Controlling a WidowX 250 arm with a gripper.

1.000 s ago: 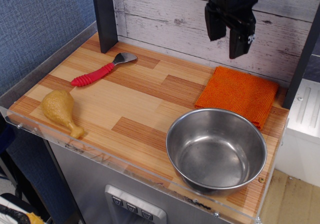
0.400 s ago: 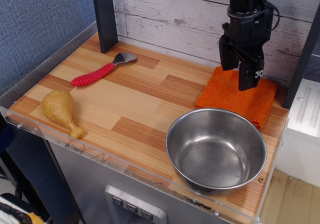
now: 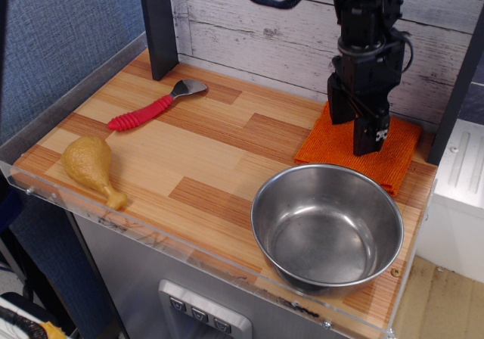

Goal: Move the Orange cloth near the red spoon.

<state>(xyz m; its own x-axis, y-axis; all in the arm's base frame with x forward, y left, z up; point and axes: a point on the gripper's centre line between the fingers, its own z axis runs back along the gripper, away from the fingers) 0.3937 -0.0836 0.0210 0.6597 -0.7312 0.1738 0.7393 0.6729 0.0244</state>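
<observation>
Having dropped from high against the plank wall a second ago, puts the gripper (image 3: 354, 135) right down over the Orange cloth (image 3: 395, 156), a shade lower again than in the view just before. Shows both fingers pointing down and spread apart, with nothing between them; cannot tell whether the tips already touch the fabric or stop just short of it. Leaves the cloth itself unmoved across all three views: flat at the back right of the wooden table (image 3: 212, 153), its near edge just behind the rim of the steel bowl (image 3: 259, 203). Keeps the red spoon (image 3: 147, 112) where it was too, at the back left, well apart from the cloth, handle toward the front left and grey head toward the wall. Finds the toy drumstick (image 3: 89, 165) at the front left, nearer the spoon than anything else. Reads, as a judgement, as the end of the approach and the start of the grasp: no pinch yet, no carry begun, most of the task still ahead. Calls next for closing on a fold, lifting clear of the bowl, then crossing leftward over bare wood.
</observation>
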